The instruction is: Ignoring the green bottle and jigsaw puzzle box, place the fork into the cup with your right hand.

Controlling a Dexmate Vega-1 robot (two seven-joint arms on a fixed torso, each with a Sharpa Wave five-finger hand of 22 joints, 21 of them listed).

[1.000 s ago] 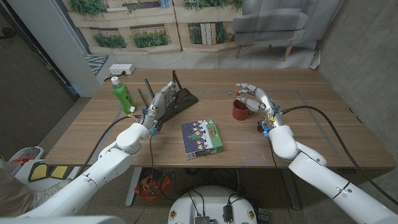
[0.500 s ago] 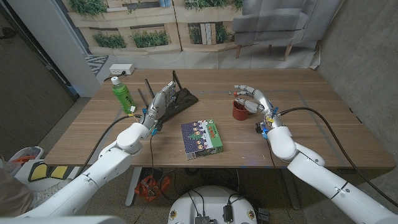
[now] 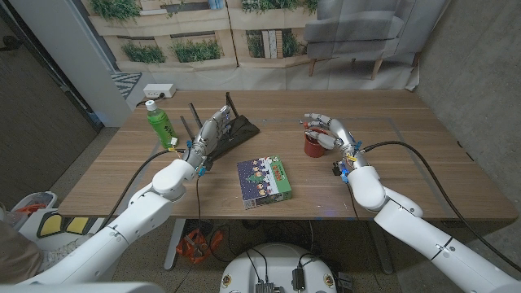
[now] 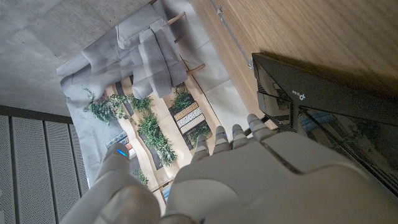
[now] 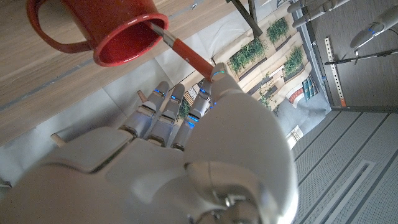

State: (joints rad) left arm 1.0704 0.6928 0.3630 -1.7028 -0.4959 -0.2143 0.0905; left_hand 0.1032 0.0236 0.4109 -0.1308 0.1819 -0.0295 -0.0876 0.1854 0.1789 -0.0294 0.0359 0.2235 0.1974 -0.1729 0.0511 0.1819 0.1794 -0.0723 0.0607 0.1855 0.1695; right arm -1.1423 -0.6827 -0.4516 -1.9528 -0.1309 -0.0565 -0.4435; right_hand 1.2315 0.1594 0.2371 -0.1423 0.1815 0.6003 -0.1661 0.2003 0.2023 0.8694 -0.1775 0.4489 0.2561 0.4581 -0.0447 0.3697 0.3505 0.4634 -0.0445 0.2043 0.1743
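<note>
Table (image 3: 423,175) in the head view carries your red cup (image 3: 313,145) on its right half, with your right hand (image 3: 327,133) directly over and behind the cup, fingers curled down toward the rim. The fork is too small to make out here. A green bottle (image 3: 160,124) stands toward the far left, a puzzle box (image 3: 264,180) lies near the middle front, and a black router (image 3: 238,130) sits just beside your left hand (image 3: 210,134), whose fingers are held straight and close together, gripping nothing. In the left wrist view, your left hand (image 4: 249,168) shows its back, fingers side by side, with the router (image 4: 323,109) next to the fingertips; contact cannot be judged. In the right wrist view, your right hand (image 5: 186,143) pinches the red handle of the fork (image 5: 186,50) at the fingertips, and the fork's metal end is already past the rim, inside the cup (image 5: 115,28).
</note>
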